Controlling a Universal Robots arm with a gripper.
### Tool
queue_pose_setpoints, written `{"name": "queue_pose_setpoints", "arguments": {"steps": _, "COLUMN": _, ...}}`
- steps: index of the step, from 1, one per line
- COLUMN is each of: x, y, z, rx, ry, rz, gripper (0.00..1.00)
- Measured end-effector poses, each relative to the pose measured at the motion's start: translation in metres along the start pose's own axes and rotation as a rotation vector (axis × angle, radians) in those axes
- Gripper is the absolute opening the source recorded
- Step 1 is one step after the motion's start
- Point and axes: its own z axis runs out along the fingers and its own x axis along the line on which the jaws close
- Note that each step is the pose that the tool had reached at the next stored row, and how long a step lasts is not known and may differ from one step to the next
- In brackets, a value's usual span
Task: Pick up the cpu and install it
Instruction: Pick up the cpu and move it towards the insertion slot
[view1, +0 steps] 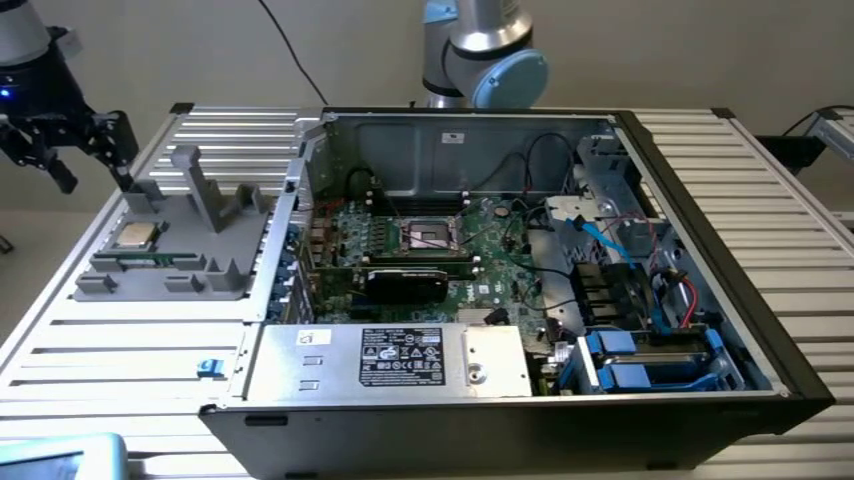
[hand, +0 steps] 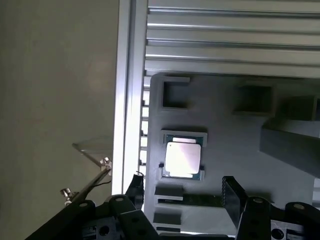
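The cpu (view1: 136, 236), a small square chip with a shiny metal top, lies flat in a recess of the grey holder (view1: 200, 250) on the slatted table, at the exterior view's left of the computer case. My gripper (view1: 94, 172) hangs open in the air above the holder, up and to the exterior view's left of the cpu, with nothing between its fingers. In the wrist view the cpu (hand: 183, 159) sits in the holder (hand: 225, 115) well below the two black fingers (hand: 233, 196), and the gripper (hand: 184, 194) touches nothing. The dark socket (view1: 434, 235) is on the motherboard inside the case.
The open computer case (view1: 747, 300) fills the table's middle, with cables, a power supply (view1: 400, 355) and blue drive bays (view1: 654, 360). A green memory stick (view1: 147, 262) lies on the holder near the cpu. Grey upright posts (view1: 200, 195) rise from the holder. The table edge (hand: 125, 100) runs close by.
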Motion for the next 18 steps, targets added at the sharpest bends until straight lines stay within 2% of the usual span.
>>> {"name": "queue_pose_setpoints", "arguments": {"steps": 18, "x": -0.003, "y": -0.0005, "z": 0.0328, "rx": 0.0, "ry": -0.0001, "rz": 0.0, "gripper": 0.74}}
